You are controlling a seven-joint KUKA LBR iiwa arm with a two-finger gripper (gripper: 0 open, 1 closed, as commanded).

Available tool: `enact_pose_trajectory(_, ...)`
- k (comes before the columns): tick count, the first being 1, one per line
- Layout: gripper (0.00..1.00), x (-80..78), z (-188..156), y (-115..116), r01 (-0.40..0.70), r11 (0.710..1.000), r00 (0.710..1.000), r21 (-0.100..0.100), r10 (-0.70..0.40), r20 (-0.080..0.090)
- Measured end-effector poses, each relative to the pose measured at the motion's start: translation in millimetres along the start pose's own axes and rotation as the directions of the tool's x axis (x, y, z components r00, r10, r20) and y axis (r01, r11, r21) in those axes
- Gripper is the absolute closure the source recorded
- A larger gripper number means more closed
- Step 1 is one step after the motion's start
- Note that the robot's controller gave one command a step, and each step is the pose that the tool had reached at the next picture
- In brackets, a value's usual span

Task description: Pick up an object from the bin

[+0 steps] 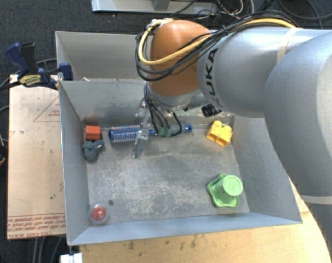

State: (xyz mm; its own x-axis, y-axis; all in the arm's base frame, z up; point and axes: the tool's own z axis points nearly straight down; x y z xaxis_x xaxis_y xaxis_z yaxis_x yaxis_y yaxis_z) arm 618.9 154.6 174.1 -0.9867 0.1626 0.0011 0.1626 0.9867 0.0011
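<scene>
My gripper (138, 145) hangs low over the back middle of the bin, under the orange cover. It is right at the right end of a blue ribbed cylinder (124, 134) that lies on its side on the bin floor. Whether the gripper touches the cylinder I cannot tell. Left of the cylinder sits a small orange-red block (92, 131), and a grey lumpy piece (92, 150) lies just in front of that block.
A yellow block (219, 132) lies to the right of the gripper near the back. A green piece with a round cap (226, 190) rests at the front right. A small red ball (98, 213) sits in the front left corner. The arm covers the bin's right rear.
</scene>
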Motion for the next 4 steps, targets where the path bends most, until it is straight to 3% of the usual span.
enact_pose_trajectory(1, 0.00, -7.4, 23.7, 13.2, 0.392, 0.920, 0.920, 0.000, -0.392, 0.002)
enact_pose_trajectory(2, 0.00, -25.1, 95.8, 33.7, 0.274, 0.962, 0.962, 0.000, -0.274, 0.000)
enact_pose_trajectory(3, 1.00, -26.8, 91.6, 33.1, 0.273, 0.962, 0.962, 0.000, -0.273, 0.005)
enact_pose_trajectory(4, 1.00, -22.0, -69.4, 38.9, 0.337, 0.942, 0.942, -0.001, -0.336, 0.011)
